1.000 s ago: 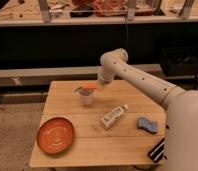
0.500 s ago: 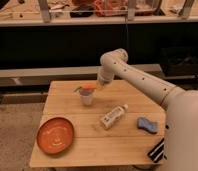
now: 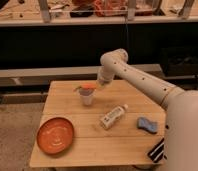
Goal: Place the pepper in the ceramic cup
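The pepper point(image 3: 85, 86) is seen just above centre of the frame, lying across the rim of the ceramic cup point(image 3: 86, 96), its thin greenish stem pointed toward the left. The cup stands upright on the upper middle part of the wooden table point(image 3: 77, 150).

The gripper point(image 3: 97, 83) is found immediately to the right of the pepper's thick end, at the tip of the white arm point(image 3: 142, 80) that reaches in from the right side of the frame. Whether the pepper is gripped or merely touched cannot be told, since the gripper's tip is blurred against the light wooden table.

A white tube-shaped bottle point(image 3: 113, 116) is laid on its side right of centre on the table; a label is carried on it, but no writing can be read. A blue sponge point(image 3: 147, 125) lies further right, and a round orange plate point(image 3: 55, 135) rests at the lower left. A dark object point(image 3: 157, 149) at the table's lower right edge is partly cut off by the robot's body and cannot be identified. No brand marks are legible anywhere.
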You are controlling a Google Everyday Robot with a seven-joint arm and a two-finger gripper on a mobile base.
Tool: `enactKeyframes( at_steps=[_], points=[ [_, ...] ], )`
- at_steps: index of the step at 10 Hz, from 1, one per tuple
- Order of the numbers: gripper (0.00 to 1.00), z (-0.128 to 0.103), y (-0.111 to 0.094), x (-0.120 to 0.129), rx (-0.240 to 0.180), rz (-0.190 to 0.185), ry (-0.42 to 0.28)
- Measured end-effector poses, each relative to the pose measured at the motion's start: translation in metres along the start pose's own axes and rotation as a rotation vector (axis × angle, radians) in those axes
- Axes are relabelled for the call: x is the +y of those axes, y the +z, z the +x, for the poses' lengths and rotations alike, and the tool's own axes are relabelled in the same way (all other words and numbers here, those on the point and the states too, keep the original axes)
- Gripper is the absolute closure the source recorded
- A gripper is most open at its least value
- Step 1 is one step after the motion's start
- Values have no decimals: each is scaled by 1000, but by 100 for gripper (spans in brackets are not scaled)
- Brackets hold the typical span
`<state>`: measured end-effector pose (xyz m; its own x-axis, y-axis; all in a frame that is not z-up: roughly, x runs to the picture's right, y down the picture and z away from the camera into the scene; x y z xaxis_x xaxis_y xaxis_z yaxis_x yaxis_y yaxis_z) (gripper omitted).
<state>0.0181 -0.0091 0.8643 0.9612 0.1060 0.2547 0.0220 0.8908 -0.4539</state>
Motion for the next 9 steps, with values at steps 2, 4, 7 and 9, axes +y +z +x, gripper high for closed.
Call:
enactKeyframes(
  at_steps=[2,4,7,9],
  points=[
    [61,0,0,-1,-2,1,1],
    [54,0,1,-2,-4,2,2],
    [53,0,3,-3,-8,3,2],
    [66,0,3,-2,-10,4,4]
  ],
)
